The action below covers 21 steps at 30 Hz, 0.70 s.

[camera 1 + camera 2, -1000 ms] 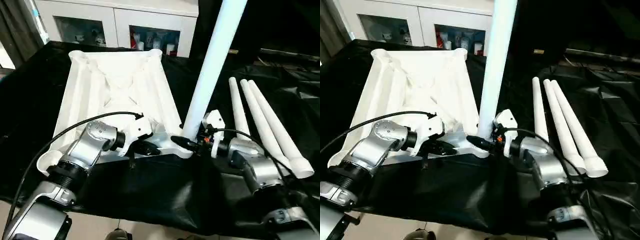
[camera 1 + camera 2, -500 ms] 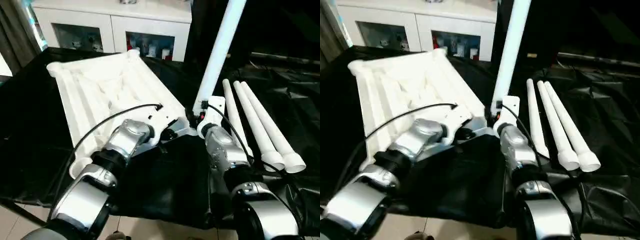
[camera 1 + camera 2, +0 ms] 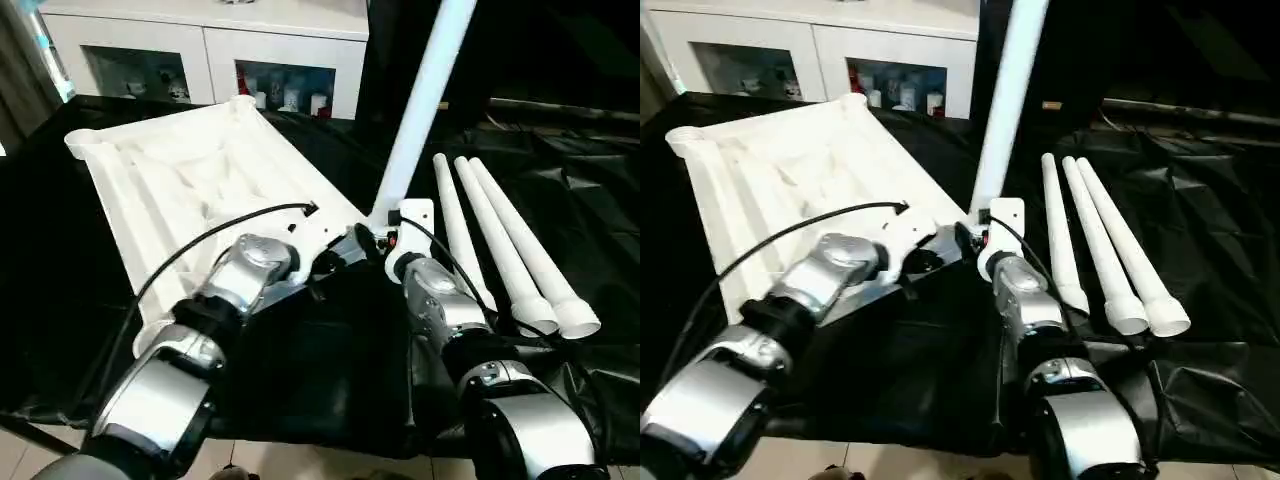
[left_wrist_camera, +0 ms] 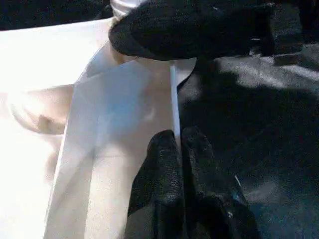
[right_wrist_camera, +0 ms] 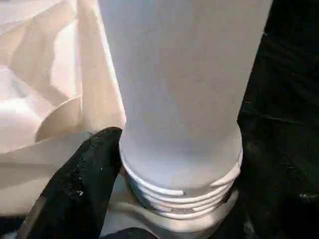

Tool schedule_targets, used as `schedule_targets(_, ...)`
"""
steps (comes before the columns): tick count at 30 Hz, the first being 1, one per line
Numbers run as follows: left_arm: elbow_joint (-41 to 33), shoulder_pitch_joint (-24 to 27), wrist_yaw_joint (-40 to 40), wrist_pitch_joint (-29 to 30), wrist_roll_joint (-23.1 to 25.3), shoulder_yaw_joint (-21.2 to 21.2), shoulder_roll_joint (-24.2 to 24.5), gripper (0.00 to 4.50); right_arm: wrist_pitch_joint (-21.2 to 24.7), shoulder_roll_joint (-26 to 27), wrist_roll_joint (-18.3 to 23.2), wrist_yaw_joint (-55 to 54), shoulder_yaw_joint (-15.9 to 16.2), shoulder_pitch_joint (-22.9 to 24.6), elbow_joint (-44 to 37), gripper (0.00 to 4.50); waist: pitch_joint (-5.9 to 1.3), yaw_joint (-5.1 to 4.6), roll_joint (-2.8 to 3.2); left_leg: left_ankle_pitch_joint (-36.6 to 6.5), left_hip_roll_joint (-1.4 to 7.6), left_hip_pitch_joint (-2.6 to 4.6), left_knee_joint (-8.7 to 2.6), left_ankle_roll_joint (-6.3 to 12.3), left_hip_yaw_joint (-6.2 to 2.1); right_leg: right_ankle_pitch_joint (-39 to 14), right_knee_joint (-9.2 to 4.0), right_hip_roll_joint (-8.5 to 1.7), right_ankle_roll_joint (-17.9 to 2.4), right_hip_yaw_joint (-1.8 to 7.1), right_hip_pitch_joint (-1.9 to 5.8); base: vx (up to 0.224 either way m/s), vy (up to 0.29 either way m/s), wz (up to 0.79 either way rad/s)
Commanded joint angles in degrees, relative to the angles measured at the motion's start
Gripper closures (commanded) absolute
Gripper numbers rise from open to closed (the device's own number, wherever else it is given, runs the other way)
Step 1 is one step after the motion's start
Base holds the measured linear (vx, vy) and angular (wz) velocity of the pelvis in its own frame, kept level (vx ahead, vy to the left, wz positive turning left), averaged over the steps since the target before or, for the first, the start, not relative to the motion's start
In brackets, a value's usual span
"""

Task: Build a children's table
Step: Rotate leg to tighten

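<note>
- Four legs in all: one leg (image 3: 425, 95) stands upright just in front of the right hand (image 3: 378, 238), its threaded foot (image 5: 179, 186) in the corner socket; three spare legs (image 3: 505, 245) lie side by side on the table (image 3: 330, 370), a little way off on the outer side of the right hand.
- One tabletop (image 3: 190, 175) lies with its ribbed underside up, so that the sockets are open from above. It reaches away from both hands, and its near edge is at the left hand.
- Left hand (image 4: 177, 144): the fingers are pressed together and pinch the thin wall of the tabletop at the near edge. I think this keeps the top from turning.
- Right hand: one black finger (image 5: 82, 191) lies against the foot of the upright leg, beside the thread. Whether the hand clamps the leg or is spread I cannot tell.
- Some thread is not yet inside the socket, so the leg seems not fully screwed in. Three sockets are left to fill.
</note>
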Motion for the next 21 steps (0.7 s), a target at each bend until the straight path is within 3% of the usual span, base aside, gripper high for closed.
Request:
schedule_targets(1,-2.14,1.56,-4.28,-3.31,0.47,-1.81,1.15,4.5,0.52,-1.62,-1.03,8.74,3.14,1.72,-3.46,0.98,-3.26,0.52,0.24,-15.29,3.13,0.69,-3.86,1.8,-1.2,-9.42,-4.72,-5.01,-12.83,2.63,2.14,0.0,0.0,0.0)
schedule_targets(7,-6.1,4.24,-9.81,-3.83,-0.68,-2.04,4.44,4.5,0.78,-7.83,-1.62,20.8,6.62,4.89,-10.11,0.98,-3.38,0.88,0.13,-11.07,3.26,0.57,-3.53,4.13,-0.97,-3.27,-4.03,-4.97,-14.6,2.55,2.45,0.0,0.0,0.0)
schedule_targets(14,-11.36,7.15,-15.74,-4.1,-1.63,-2.66,7.96,4.5,1.81,-11.67,-1.75,25.6,7.11,6.12,-13.45,0.98,-3.05,0.91,-0.13,-14.68,3.51,0.95,-3.89,2.2,-1.04,-10.95,-4.62,-5.06,-13.85,2.65,1.89,0.0,0.0,0.0)
schedule_targets(18,-13.7,8.27,-17.08,-3.5,-1.73,-2.59,8.77,4.5,2.18,-12.0,-0.6,27.09,6.84,6.53,-14.9,0.98,-3.21,1.04,-0.12,-13.06,3.54,0.88,-3.86,2.13,-0.99,-7.79,-4.16,-4.99,-13.82,2.7,1.97,0.0,0.0,0.0)
schedule_targets(21,-14.02,8.43,-17.31,-3.26,-1.68,-2.67,9.15,4.5,2.73,-12.1,-0.59,27.81,7.3,6.89,-15.31,1.23,-3.62,1.22,-0.22,-8.8,3.26,0.55,-3.33,3.71,-0.8,-1.76,-3.53,-4.88,-14.57,2.7,2.24,0.0,0.0,0.0)
